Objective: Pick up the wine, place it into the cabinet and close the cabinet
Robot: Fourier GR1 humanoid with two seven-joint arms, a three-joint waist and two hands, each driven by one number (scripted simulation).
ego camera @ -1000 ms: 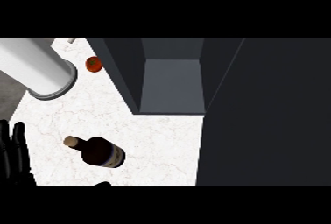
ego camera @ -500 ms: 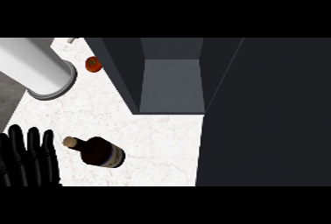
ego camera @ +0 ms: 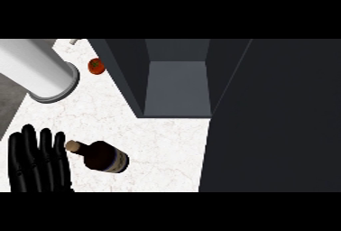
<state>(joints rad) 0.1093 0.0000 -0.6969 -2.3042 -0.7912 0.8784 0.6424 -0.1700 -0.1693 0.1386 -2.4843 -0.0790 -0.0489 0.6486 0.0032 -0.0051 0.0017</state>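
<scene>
I see a white marbled table (ego camera: 166,144) filling the middle of the head view, with a grey floor strip showing past its left edge.

The largest item is the dark cabinet (ego camera: 177,85), which stands on the far side of the table with its interior exposed. A broad dark panel (ego camera: 273,117) covers the whole right side of the view; I judge it to be the cabinet's swung-open door, though its hinge is not visible. The opening faces the work area, which suits loading from the front.

Next in size is a large white cylinder (ego camera: 36,67) at upper left, standing upright near the table's left edge. I cannot tell what it is.

The left hand (ego camera: 36,164) enters from the lower left with its fingers straight and spread upward, holding nothing. It is just beside the wine bottle's neck, apparently placed for an approach from that side. The right hand shows nowhere in the view.

The wine bottle (ego camera: 103,157) stands upright on the table, seen from above, corked neck appearing up-left toward the hand, dark body toward the lower right. It is well short of the cabinet opening and not yet grasped.

Smallest is a red tomato-like object (ego camera: 96,66) beside the cabinet's left wall, well clear of the bottle.
</scene>
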